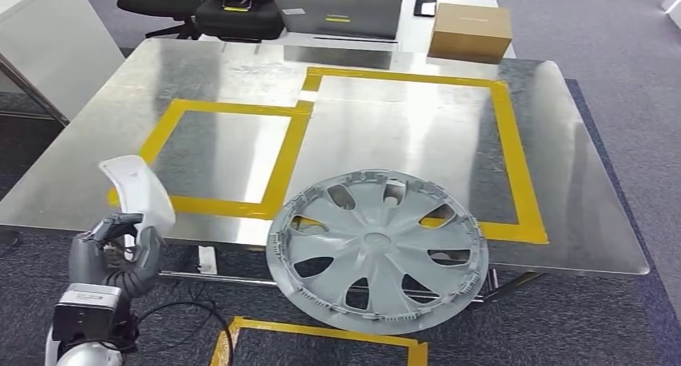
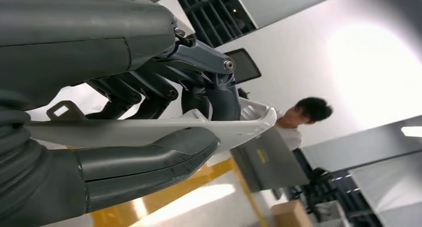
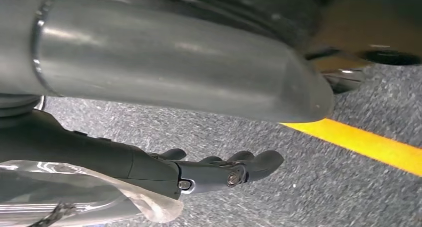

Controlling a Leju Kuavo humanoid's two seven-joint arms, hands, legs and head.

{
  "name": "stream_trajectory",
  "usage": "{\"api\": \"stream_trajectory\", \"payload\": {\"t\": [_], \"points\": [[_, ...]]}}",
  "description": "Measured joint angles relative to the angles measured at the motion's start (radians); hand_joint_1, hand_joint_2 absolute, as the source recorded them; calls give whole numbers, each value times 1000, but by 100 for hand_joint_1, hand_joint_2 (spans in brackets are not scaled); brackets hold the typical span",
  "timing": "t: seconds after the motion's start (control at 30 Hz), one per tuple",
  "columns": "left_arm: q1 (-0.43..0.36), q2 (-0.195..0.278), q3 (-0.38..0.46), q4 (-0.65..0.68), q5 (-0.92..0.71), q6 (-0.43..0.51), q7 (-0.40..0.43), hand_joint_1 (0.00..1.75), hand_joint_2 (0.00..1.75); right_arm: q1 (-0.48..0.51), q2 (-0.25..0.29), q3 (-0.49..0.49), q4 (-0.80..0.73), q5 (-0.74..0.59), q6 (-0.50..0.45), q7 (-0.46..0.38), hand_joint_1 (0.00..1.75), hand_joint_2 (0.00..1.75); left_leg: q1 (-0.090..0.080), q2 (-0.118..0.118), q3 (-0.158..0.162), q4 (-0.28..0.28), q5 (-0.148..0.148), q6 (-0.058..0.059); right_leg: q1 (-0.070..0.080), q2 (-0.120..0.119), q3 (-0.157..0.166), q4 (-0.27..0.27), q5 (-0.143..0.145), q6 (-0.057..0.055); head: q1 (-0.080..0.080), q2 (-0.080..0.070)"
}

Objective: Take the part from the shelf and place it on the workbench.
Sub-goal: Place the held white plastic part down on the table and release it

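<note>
White part [image 1: 138, 191] standing clamped in left robot hand [image 1: 119, 250] | worktop [image 1: 385, 125] lying just ahead | right robot hand [image 3: 219, 170] hanging loosely extended, holding nothing | risk: thin part slipping, or landing on hubcap [image 1: 377, 250] nearby

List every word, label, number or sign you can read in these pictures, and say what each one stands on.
No text can be read in any view.
Laptop: a small yellow-green mark on its lid, too small to read.
Black case: a yellow-green label, too small to read.
Grey box in the left wrist view: a yellowish label, blurred.
Cardboard box: no print visible.
Wheel cover: centre cap shows no legible mark.
White part in the left hand: unmarked.
</note>
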Motion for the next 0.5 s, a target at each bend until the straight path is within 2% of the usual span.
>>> {"api": "stream_trajectory", "payload": {"t": [0.03, 0.07, 0.13, 0.17, 0.2, 0.27, 0.33, 0.37, 0.43, 0.5], "points": [[-2, 8, -1, 10, -17, -14, 12, 175, 175, 1, -1, 0, 0, 2, 1, -1, 0, 0, -2, -1, 4, 0, -4, 1, 0, 0, -27, 26, 10, -2, 0, 0], [-4, 17, -1, 19, -31, -27, 24, 175, 175, 1, -3, 0, 0, 3, 4, -2, 0, 0, -3, -2, 10, 0, -8, 2, 1, 0, -35, 12, 42, -4, 0, 0], [-12, 32, 1, 38, -56, -52, 43, 175, 175, 1, -6, 0, 0, 7, 8, -4, 0, 0, -5, -4, 25, 0, -19, -1, 4, 0, 0, -108, 137, -15, 0, 0], [-18, 39, 3, 47, -64, -61, 48, 175, 175, 0, -8, 0, 0, 8, 10, -4, 0, 0, -8, -4, 30, 2, -24, -4, 6, 1, 25, -168, 170, -21, -1, 0], [-25, 46, 5, 57, -71, -68, 51, 175, 175, -1, -10, 0, 0, 10, 12, -4, 0, 0, -9, -5, 31, 3, -27, -9, 8, 1, 43, -210, 186, -25, -2, 0], [-40, 57, 10, 77, -82, -80, 53, 175, 175, -2, -13, 0, 0, 13, 14, -5, 0, 0, -9, -6, 29, 2, -28, -19, 11, 2, 55, -234, 186, -29, -4, 0], [-56, 67, 13, 95, -94, -90, 54, 175, 175, -1, -16, 1, 0, 16, 15, -5, 0, 0, -8, -5, 29, 2, -32, -29, 8, 2, 59, -244, 188, -34, -5, 0], [-65, 74, 14, 105, -102, -95, 55, 175, 175, -1, -17, 1, 0, 18, 15, -5, 0, 0, -8, -4, 23, 19, -43, -35, 5, 1, 63, -249, 189, -39, -6, 0], [-85, 87, 18, 128, -125, -105, 62, 175, 175, -4, -19, 2, 0, 22, 16, -5, 0, 0, -4, -3, -19, 114, -91, -45, 1, 0, 71, -256, 189, -47, -8, 0], [-104, 103, 26, 157, -151, -114, 72, 175, 175, -5, -21, 2, 0, 26, 17, -5, 0, 0, 0, -3, -84, 238, -135, -53, 1, -1, 76, -256, 186, -51, -8, 0]]}}
